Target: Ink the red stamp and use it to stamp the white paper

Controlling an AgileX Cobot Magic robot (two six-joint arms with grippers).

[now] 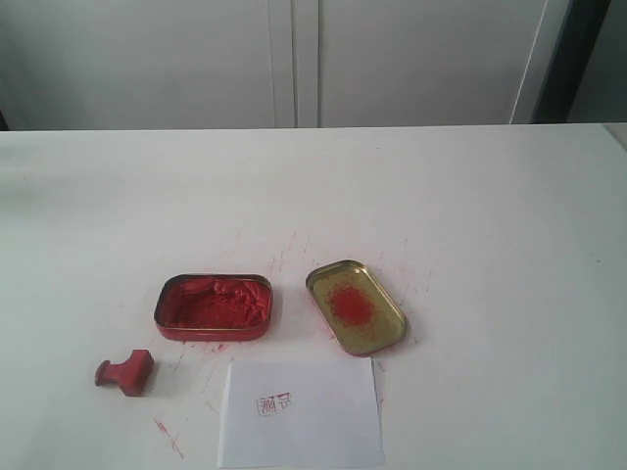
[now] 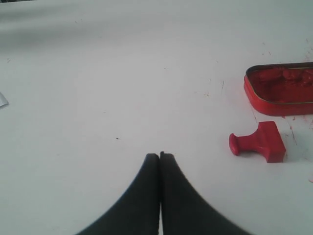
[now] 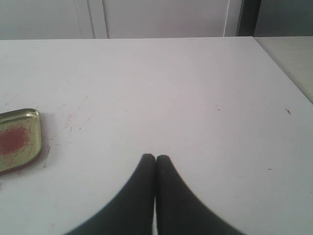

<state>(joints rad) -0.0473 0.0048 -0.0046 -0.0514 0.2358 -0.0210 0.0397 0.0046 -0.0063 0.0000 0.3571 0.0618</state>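
- White tabletop [image 1: 470,245] is seen flecked with red smears [image 1: 167,436].
- The red stamp [image 1: 125,372] is laid on its side near the red ink tin [image 1: 213,306], untouched.
- The white paper [image 1: 302,416], marked with a red square print [image 1: 274,403], is placed just beside the gold lid [image 1: 356,306].
- Both the left gripper [image 2: 160,155] and the right gripper [image 3: 155,157] are pressed fully closed; nothing is held.

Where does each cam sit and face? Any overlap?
Exterior: high at the table's near edge, looking down at red stamp, ink tin, gold lid, white paper; no robot visible.
Left wrist: low over table, behind the shut left gripper; sees stamp, tin end.
Right wrist: behind the shut right gripper; sees lid edge, cabinets.
Shared: stamp and tin (exterior, left); lid (exterior, right).
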